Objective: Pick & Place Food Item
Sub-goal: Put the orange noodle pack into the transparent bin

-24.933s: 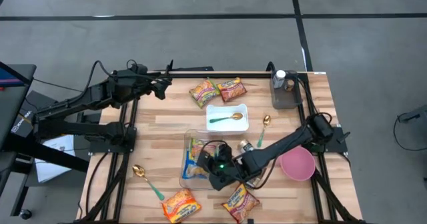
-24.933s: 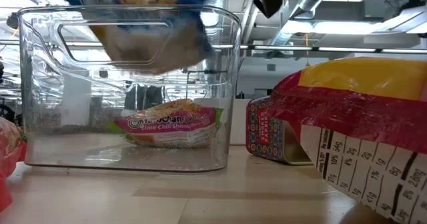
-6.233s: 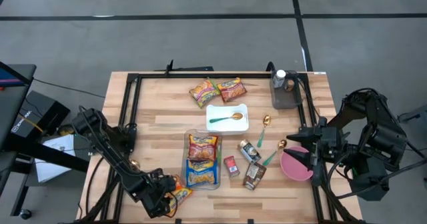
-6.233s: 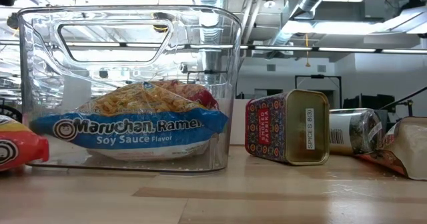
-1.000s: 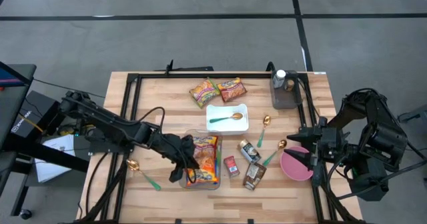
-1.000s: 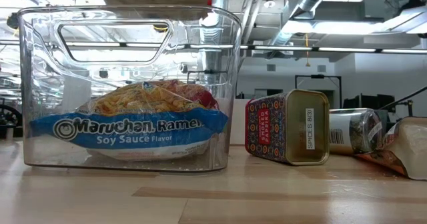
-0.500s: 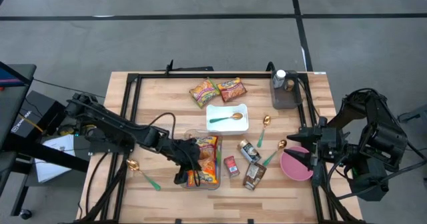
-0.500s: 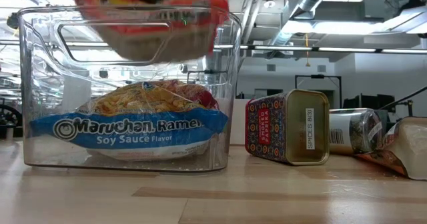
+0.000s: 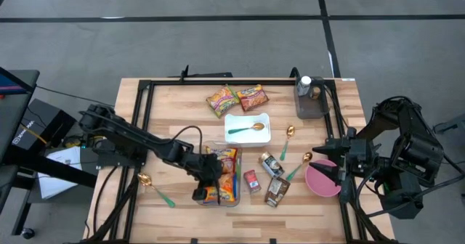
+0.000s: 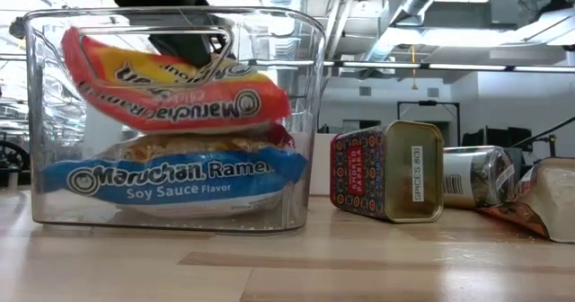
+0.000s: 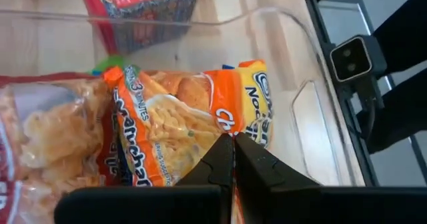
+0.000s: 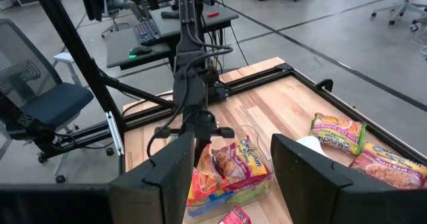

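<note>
I have the left gripper low over the clear bin in the lower middle of the high view, its jaws pressed together on the edge of an orange noodle packet. In the low view that packet hangs tilted inside the bin, just above a blue noodle packet lying on the bottom, with a further packet between them that I can only partly see. So I judge this packet as nearly placed: it is within the walls but not let go.

The right gripper waits at the right of the high view over the pink bowl, fingers spread and empty.

What seems left: two more noodle packets lie in the upper middle of the table, well apart from the bin. The tin and jar right of the bin may or may not count.
</note>
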You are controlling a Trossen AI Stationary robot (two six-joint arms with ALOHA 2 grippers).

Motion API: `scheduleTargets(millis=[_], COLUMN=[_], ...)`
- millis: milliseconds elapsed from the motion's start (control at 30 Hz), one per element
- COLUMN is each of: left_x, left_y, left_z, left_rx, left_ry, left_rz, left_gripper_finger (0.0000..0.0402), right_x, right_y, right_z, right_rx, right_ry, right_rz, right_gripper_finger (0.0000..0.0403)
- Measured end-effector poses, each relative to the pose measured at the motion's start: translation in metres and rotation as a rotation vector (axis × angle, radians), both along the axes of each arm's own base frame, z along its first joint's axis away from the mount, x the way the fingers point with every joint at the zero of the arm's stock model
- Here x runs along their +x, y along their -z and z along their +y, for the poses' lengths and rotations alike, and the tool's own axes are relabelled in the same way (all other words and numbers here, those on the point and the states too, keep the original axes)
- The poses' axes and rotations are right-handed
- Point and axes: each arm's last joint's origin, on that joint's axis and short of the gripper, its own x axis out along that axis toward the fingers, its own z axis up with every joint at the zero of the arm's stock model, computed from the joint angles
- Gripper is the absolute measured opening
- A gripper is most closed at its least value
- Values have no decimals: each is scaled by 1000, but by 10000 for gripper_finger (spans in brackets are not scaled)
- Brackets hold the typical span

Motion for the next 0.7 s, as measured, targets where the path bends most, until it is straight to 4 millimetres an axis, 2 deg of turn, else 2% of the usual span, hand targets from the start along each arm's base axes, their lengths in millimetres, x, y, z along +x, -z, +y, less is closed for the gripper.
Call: scheduleTargets(millis=[433,700], left_x=[0,0], left_y=[1,0], left_z=[0,0], left_rx=[6,4], left_ry=[-11,-60], left_rz=[4,4], left_gripper_finger=[9,60], right_x=[0,0], right_y=[0,0], right_z=[0,0], right_rx=[2,4], right_ry=[-1,-1], right_rz=[1,0], right_gripper_finger=[193,193])
